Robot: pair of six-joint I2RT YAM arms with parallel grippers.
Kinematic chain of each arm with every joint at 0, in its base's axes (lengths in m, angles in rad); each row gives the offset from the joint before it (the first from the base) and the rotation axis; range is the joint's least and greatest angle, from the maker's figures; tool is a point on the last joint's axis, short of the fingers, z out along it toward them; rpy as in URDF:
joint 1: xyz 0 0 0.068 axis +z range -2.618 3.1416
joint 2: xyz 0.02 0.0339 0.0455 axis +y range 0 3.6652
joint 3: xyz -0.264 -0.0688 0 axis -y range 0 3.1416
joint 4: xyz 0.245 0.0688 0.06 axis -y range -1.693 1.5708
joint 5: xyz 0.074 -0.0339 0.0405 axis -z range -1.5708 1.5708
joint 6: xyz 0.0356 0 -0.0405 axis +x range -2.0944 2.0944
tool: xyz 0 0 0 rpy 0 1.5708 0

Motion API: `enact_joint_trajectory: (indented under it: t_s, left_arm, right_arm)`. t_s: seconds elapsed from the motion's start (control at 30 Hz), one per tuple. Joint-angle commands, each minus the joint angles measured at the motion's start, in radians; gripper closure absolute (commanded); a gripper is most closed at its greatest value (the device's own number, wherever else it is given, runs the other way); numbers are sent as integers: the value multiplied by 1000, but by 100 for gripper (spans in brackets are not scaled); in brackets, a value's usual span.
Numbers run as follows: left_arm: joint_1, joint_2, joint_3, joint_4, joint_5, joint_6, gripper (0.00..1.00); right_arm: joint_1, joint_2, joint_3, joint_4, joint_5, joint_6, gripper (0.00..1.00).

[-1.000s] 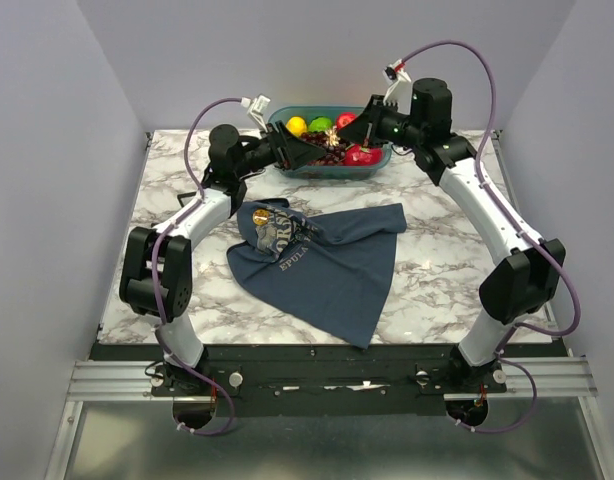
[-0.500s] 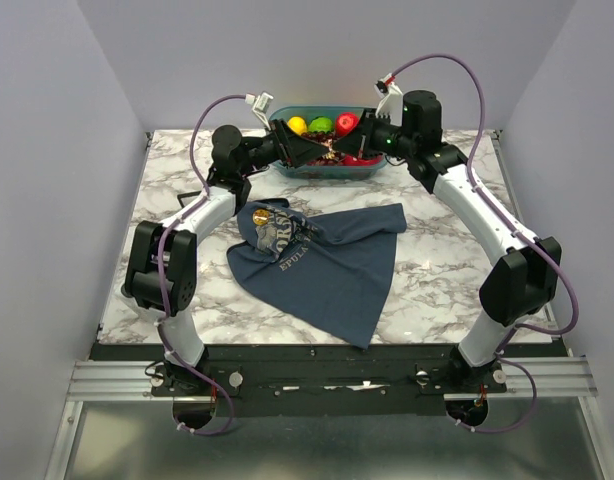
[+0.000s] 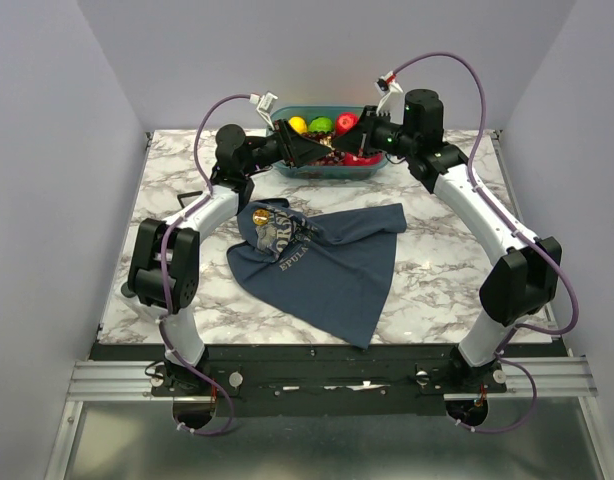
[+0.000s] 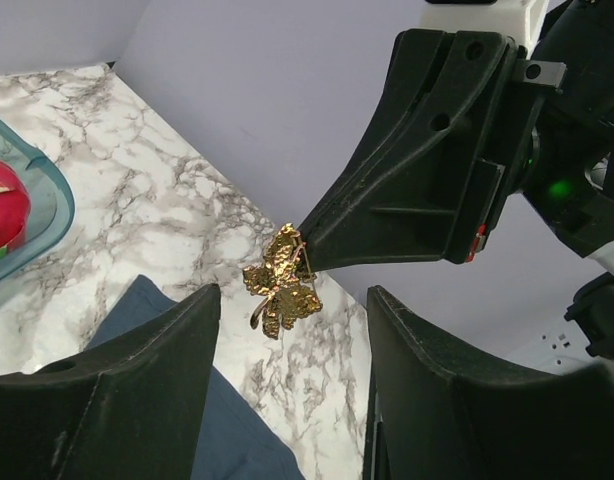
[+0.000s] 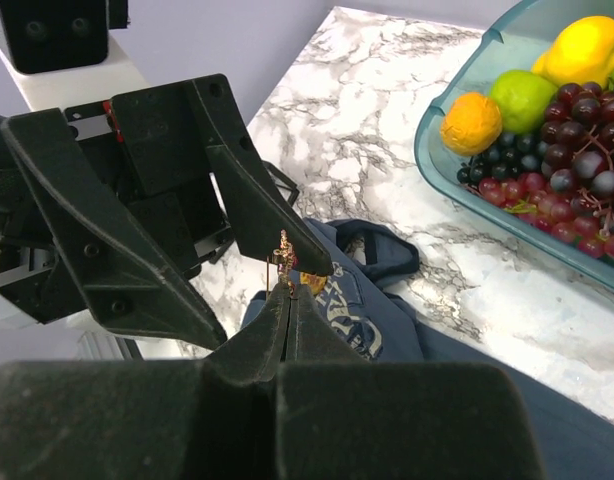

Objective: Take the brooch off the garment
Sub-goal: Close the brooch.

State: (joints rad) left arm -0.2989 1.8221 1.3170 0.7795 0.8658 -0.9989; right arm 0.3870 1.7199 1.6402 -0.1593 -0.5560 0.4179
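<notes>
Aloft, the right gripper [image 5: 288, 292] pinches the gold brooch [image 4: 281, 283]; the left gripper [image 4: 292, 300], jaws parted around it, should centre before closing.

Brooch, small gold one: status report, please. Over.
Right gripper shut on small gold metal brooch, clear of dark blue cloth garment. Left gripper open, facing it. Nothing blocking.

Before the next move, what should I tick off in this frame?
1. Brooch off the garment: ok, held in the air, clear of the cloth.
2. Right gripper shut on brooch: ok.
3. Left gripper open, one finger on either side of the brooch, not touching: ok.
4. Nothing left pinned to garment: cannot tell; a gold spot shows near its neck.
</notes>
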Motion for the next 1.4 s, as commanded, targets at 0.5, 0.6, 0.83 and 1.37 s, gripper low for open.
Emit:
enact_joint_trajectory:
  t_s: [0.5, 0.6, 0.83, 1.37]
  left_arm:
    - [-3, 49, 36, 24, 18, -14, 37]
    - [-3, 54, 41, 24, 16, -15, 37]
    - [-2, 71, 37, 50, 19, -41, 38]
    - [-8, 31, 57, -37, 16, 40, 27]
  right_arm:
    - [7, -28, -6, 53, -59, -8, 100]
    - [6, -26, -5, 67, -85, -11, 100]
    - [7, -17, 0, 125, -229, -22, 100]
    - [7, -11, 7, 112, -189, -28, 100]
